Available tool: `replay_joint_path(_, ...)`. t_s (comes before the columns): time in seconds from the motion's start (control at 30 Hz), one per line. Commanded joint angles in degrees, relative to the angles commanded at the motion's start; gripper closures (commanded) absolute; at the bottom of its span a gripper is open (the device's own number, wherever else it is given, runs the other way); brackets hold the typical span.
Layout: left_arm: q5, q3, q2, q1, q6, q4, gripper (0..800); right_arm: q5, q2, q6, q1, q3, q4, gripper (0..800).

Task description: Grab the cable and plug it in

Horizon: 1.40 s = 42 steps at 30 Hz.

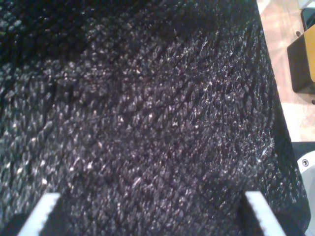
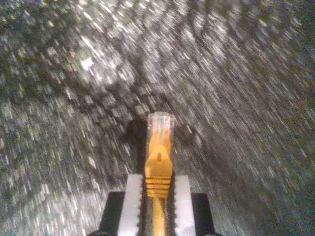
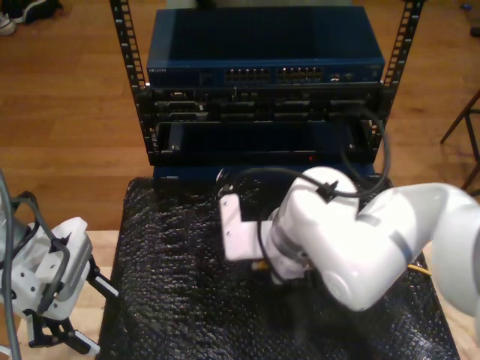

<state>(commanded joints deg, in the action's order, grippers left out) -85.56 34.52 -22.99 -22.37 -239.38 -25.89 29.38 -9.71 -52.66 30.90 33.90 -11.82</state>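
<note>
Gripping cable (image 2: 158,162) behind clear plug: my second gripper (image 2: 157,196) jaws; my first gripper (image 1: 152,216) jaws parted.

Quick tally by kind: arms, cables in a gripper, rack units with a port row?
Robot arms: 2 (my first gripper, my second gripper)
Yellow cable, held in my second gripper: 1
Blue switch with a port row: 1
Total: 4

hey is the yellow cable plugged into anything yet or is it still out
Out. My second tool grips the cable behind its clear plug, whose tip points at the black mat, in no socket.
</note>
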Motion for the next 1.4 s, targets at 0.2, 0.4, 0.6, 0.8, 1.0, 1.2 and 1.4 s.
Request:
replay_joint_path(0.2, -1.6, -0.1, 0.0, 2.5, 0.1, -5.8, 0, 4.3, -4.0, -0.2, -0.8, -1.5, 1.9, 796)
replay_joint_path(0.4, -3.2, 0.0, -0.1, 8.1, -2.7, -12.1, 0, 6.3, -7.6, -3.0, -1.1, -3.4, 6.4, 797)
replay_joint_path(0.6, -3.2, 0.8, -1.0, 13.4, -7.6, -14.9, 0, 10.9, -10.5, -7.5, -2.8, -2.8, 12.0, 796)
replay_joint_path(0.8, -2.5, 2.9, -0.9, 16.7, -8.8, -15.9, 0, 16.7, -14.6, -10.1, -3.9, -0.6, 14.2, 797)
replay_joint_path(1.0, -2.4, 6.4, 1.0, 21.2, -10.5, -18.9, 0, 20.5, -18.1, -13.1, -4.8, 0.5, 18.7, 797)
replay_joint_path(1.2, -1.0, 9.3, 2.1, 25.4, -11.4, -19.7, 0, 26.6, -18.6, -18.2, -8.3, 3.7, 26.7, 796)
replay_joint_path(1.4, -0.6, 10.7, 2.7, 28.6, -14.2, -20.0, 0, 31.9, -18.8, -19.4, -11.9, 7.3, 28.7, 796)
